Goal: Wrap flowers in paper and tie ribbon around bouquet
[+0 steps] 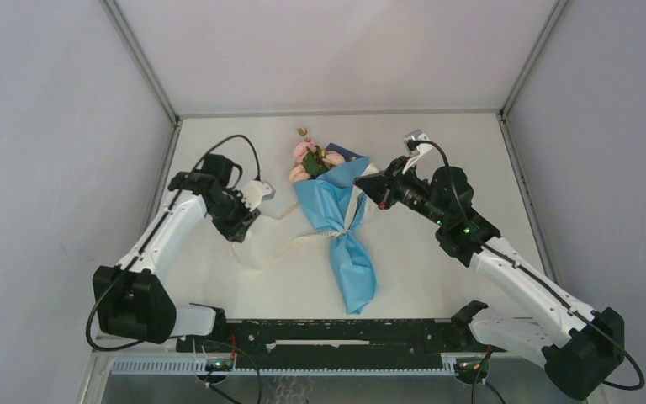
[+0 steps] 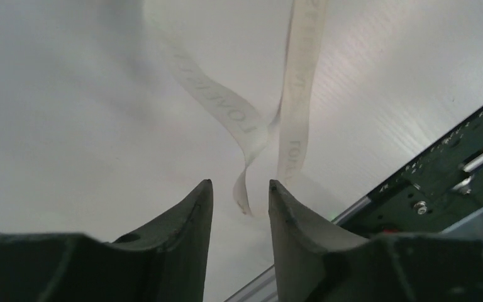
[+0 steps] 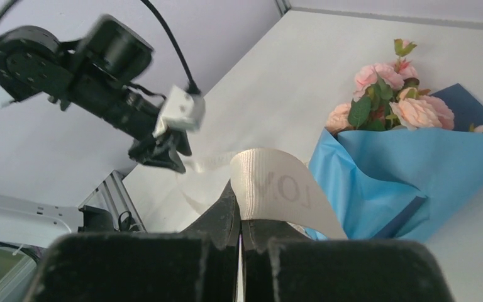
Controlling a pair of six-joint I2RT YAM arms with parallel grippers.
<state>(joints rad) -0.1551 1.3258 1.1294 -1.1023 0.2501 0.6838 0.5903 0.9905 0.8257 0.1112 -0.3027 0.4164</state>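
Observation:
The bouquet lies in the middle of the table: a blue paper (image 1: 349, 261) (image 3: 402, 170) cone with pink flowers (image 1: 311, 158) (image 3: 390, 100) at its far, wide end. A cream ribbon (image 1: 277, 252) (image 2: 239, 119) (image 3: 277, 189) crosses the cone's waist and loops out to the left on the table. My right gripper (image 1: 363, 186) (image 3: 240, 201) hovers just right of the cone's upper part, shut on one ribbon end. My left gripper (image 1: 240, 232) (image 2: 240, 184) is left of the bouquet, open, with the bend of the ribbon's loop loose just beyond its fingertips, not pinched.
A black rail (image 1: 328, 332) (image 2: 453, 182) carrying the arm bases runs along the near table edge. Grey enclosure walls (image 1: 50, 126) stand on the left, right and back. My left arm (image 3: 132, 107) shows in the right wrist view, above the ribbon loop.

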